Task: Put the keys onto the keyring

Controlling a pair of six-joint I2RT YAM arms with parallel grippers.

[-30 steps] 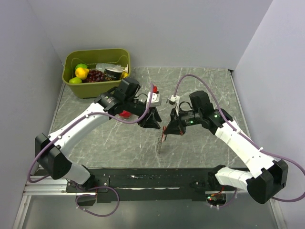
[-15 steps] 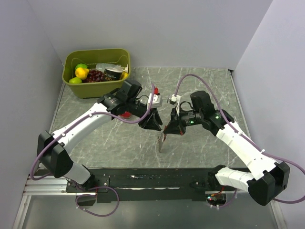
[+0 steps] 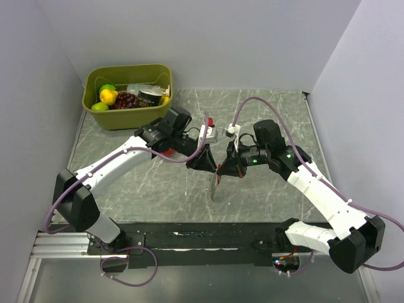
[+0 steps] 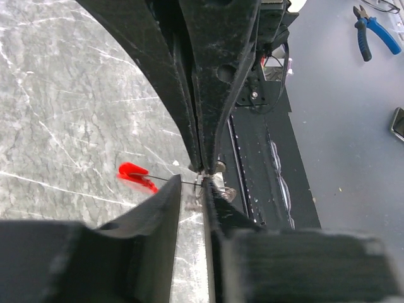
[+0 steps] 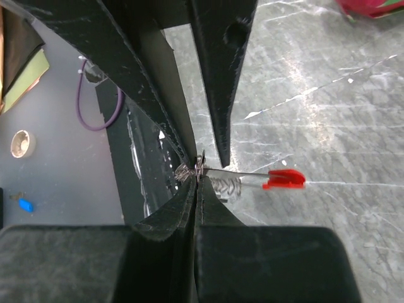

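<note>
The keyring (image 3: 214, 184) hangs above the table's middle, between both grippers. Its red fob (image 5: 284, 178) sticks out sideways on a thin wire from the silvery metal loop (image 5: 199, 169). My right gripper (image 5: 197, 178) is shut on that loop; it also shows in the top view (image 3: 221, 172). My left gripper (image 4: 192, 186) is open by a narrow gap, its tips right at the loop and the wire, facing the right gripper; it also shows in the top view (image 3: 211, 166). The fob also shows in the left wrist view (image 4: 136, 177). Silvery blurred metal (image 4: 225, 193) hangs by the loop; I cannot make out separate keys.
A green bin (image 3: 126, 117) with toy fruit and a can stands at the back left. A red strawberry toy (image 3: 165, 151) lies on the table, partly hidden by the left arm. The black base rail (image 3: 208, 238) runs along the near edge.
My left gripper has moved a little to the right, closer to the right gripper and the keyring. The right gripper has held nearly still with the keyring.
</note>
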